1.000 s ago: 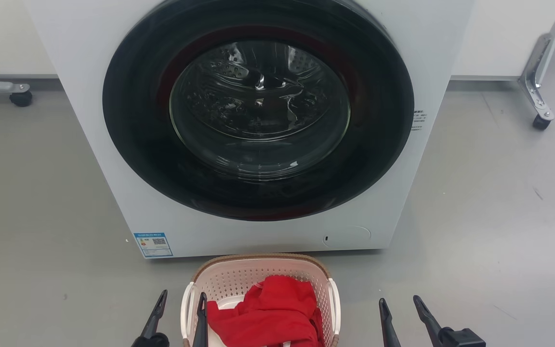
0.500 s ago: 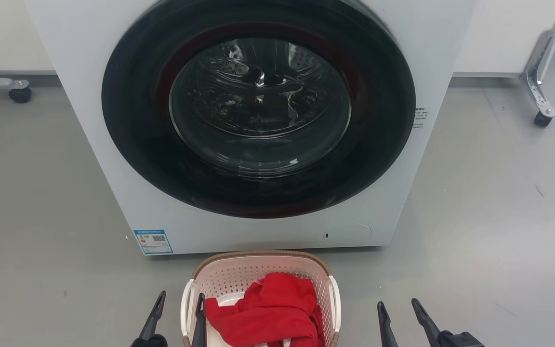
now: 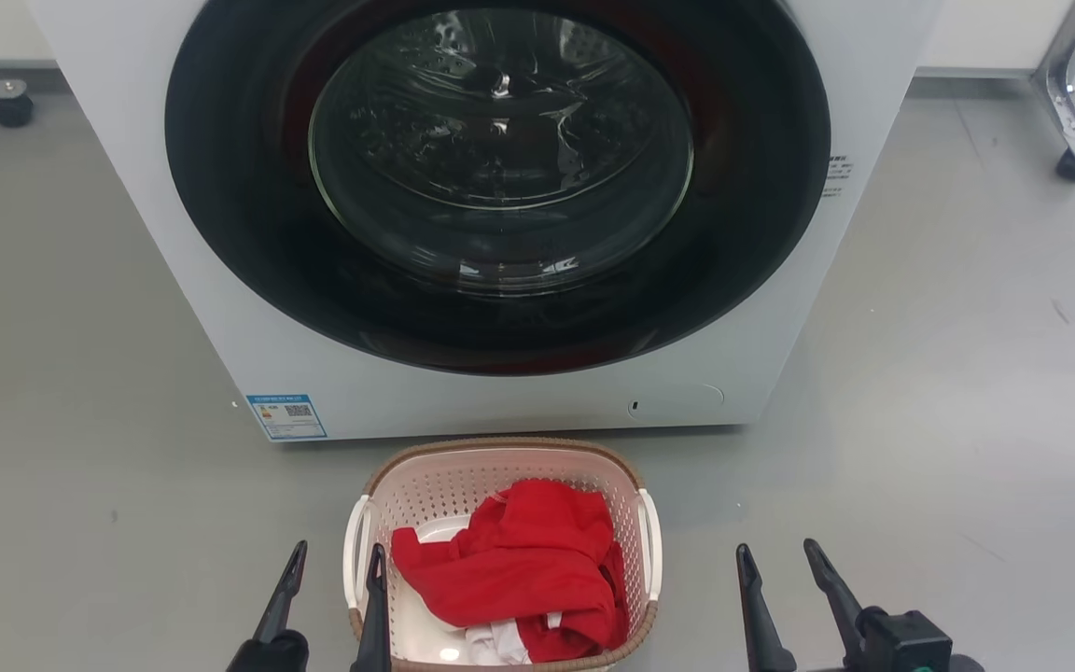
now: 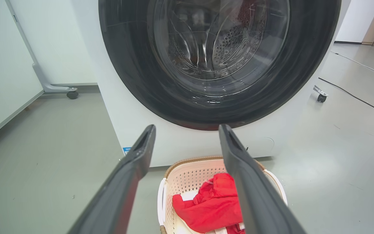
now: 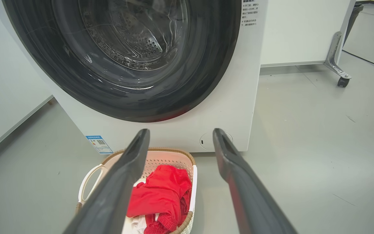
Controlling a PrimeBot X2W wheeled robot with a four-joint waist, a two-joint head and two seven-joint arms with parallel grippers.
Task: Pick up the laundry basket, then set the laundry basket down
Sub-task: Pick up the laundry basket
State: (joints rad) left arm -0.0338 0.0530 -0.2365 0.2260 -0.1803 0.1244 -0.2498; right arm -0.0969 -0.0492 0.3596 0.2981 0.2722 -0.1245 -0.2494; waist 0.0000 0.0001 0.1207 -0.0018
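Floor (image 3: pixel 80 467), grey, in front of a white washer (image 3: pixel 220 308) with a round dark door. At lower left, left gripper (image 3: pixel 337 551), fingers spread apart, pinching nothing; one finger outside the white left handle of the laundry basket (image 3: pixel 500 446), the other over the basket's left wall; contact impossible to tell. Basket standing on the floor just before the washer's base, below the door, holding a crumpled red cloth (image 3: pixel 519 560) over something white. At lower right, right gripper (image 3: pixel 777 551), fingers likewise spread, empty, above the floor, apart from the basket's right handle.
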